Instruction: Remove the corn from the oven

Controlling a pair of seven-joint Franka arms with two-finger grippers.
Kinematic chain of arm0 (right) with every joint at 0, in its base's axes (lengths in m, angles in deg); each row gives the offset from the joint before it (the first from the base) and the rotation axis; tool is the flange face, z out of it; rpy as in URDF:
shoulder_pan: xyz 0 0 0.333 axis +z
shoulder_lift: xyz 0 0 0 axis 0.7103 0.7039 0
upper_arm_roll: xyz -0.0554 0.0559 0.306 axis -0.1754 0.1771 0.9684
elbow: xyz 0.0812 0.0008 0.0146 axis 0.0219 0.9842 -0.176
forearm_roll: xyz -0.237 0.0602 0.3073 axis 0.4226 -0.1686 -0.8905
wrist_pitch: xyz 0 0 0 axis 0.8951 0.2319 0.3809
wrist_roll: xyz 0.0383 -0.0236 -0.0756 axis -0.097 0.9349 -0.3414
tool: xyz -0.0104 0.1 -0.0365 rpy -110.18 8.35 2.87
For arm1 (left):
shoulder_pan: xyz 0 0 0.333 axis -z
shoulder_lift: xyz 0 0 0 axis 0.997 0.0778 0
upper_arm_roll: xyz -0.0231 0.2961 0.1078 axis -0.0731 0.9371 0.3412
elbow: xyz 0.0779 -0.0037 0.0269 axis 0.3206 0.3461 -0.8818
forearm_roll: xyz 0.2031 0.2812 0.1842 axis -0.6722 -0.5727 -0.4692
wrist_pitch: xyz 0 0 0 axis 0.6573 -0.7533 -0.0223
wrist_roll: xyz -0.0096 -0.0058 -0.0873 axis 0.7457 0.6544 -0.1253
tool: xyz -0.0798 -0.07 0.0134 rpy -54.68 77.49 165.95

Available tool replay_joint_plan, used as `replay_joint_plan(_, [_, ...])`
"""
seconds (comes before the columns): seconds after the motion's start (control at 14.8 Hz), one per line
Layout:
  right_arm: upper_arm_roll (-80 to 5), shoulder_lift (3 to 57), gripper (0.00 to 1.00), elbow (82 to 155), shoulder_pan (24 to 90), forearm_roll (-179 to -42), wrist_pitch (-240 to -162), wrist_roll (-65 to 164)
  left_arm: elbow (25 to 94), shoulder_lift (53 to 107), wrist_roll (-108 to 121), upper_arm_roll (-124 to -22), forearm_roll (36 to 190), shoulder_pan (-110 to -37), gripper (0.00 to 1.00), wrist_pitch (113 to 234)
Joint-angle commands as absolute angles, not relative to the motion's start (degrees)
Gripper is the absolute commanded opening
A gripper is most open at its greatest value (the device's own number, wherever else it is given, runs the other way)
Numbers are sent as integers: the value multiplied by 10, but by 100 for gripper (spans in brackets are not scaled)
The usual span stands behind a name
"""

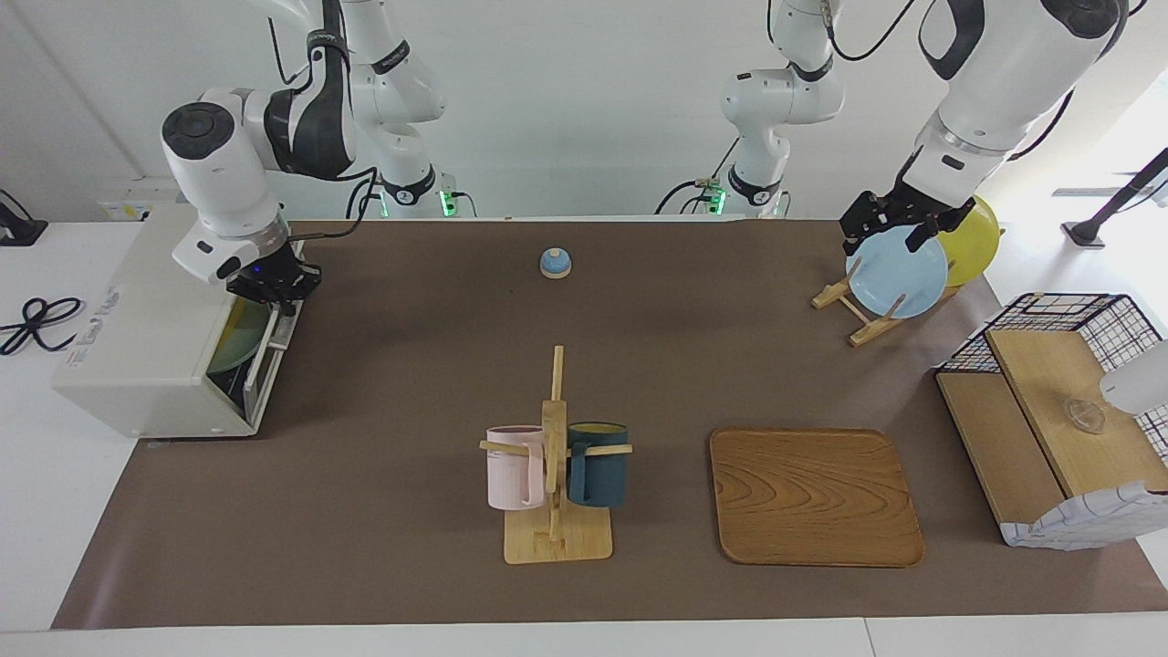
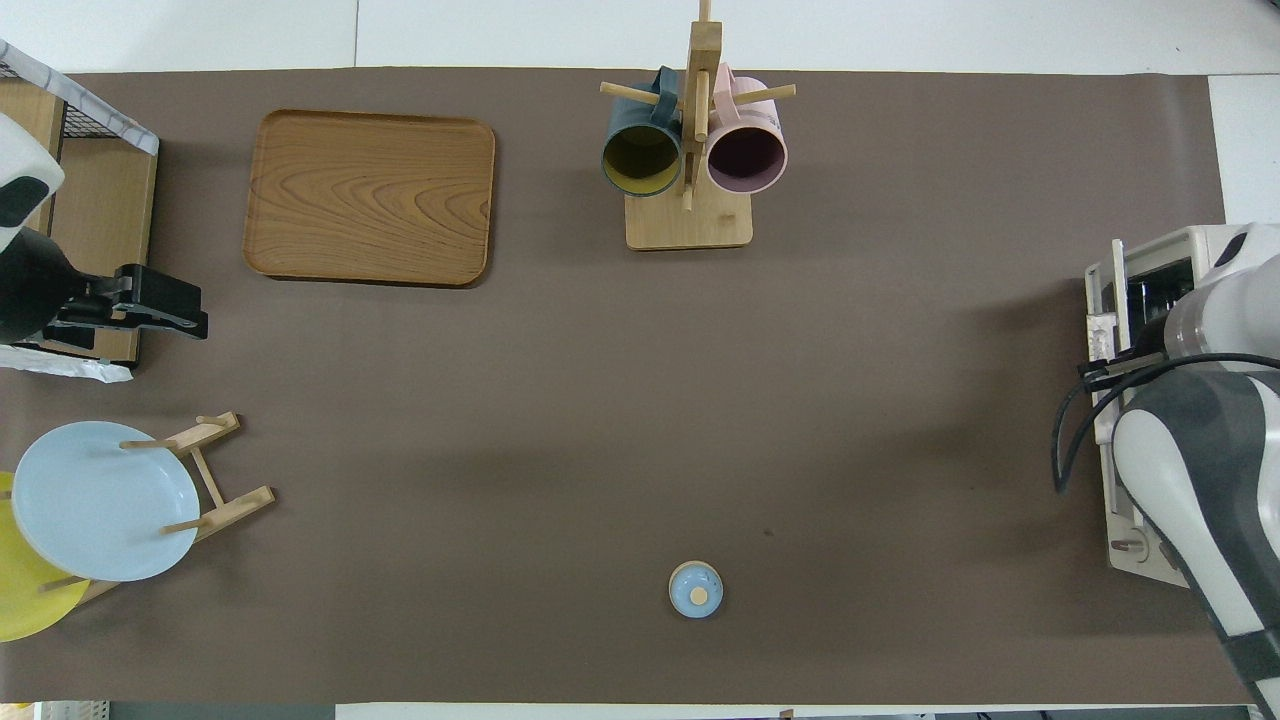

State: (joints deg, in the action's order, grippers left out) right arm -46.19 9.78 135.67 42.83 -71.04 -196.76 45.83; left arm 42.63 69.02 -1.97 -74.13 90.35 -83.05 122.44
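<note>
The off-white oven [image 1: 137,347] stands at the right arm's end of the table. Its door [image 1: 242,351] is tilted partly open, with a green dish inside the oven. My right gripper [image 1: 274,290] is at the top edge of the door, by the bar handle [image 1: 272,345]. In the overhead view the right arm covers most of the oven [image 2: 1110,330]. The corn is hidden. My left gripper [image 1: 883,239] waits open and empty over the plate rack end of the table. It also shows in the overhead view [image 2: 195,318].
A blue plate [image 1: 899,274] and a yellow plate [image 1: 976,242] stand in a wooden rack. A wire-and-wood basket [image 1: 1049,401] is at the left arm's end. A wooden tray [image 1: 812,497], a mug tree with two mugs [image 1: 554,456] and a small blue bell [image 1: 555,263] stand mid-table.
</note>
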Motion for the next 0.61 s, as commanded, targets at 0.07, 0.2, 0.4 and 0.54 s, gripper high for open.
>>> replay_joint_plan(0.07, [-462,134,0,1365,438,-731,-2027,473,422,687,-23,-745,900,-836,100,1223])
replay_joint_plan(0.2, [-462,147,0,1381,443,-738,-2065,473,422,687,-23,-745,900,-836,100,1223])
replay_joint_plan(0.4, [-462,169,0,1401,444,-738,-2122,473,422,687,-23,-744,900,-837,100,1222])
replay_joint_plan(0.54, [-460,172,0,1401,454,-740,-2136,481,423,687,-23,-745,900,-836,100,1223])
